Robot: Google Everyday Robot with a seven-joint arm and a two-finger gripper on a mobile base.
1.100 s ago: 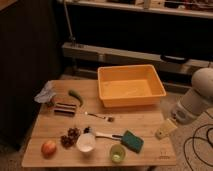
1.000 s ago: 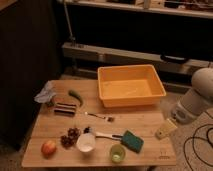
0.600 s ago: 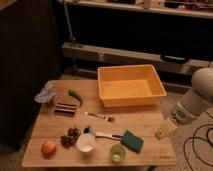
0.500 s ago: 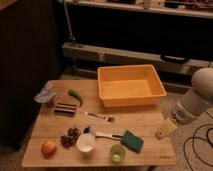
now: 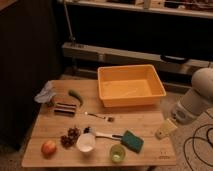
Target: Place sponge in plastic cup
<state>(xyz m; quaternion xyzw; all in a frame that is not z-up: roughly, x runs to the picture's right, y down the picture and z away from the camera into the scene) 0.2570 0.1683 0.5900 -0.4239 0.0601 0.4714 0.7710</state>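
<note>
Sponge (image 5: 132,141), flat rectangular teal-green block, lies on wooden desk (image 5: 145,122) just beside small translucent light-green plastic cup (image 5: 117,153), unmoved. Yellowish-padded claw (image 5: 166,128) stays at desk's edge nearby, holding nothing; whether it is open or closed cannot be told. Task not begun.

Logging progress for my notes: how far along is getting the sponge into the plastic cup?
Done: nothing yet; the flat teal-green sponge lies on the wooden table beside the small translucent green plastic cup, not in it. In hand: the pincer hangs at the table's right edge, apart from the sponge. Left: reach, grasp, lift, place it in the cup.
</note>
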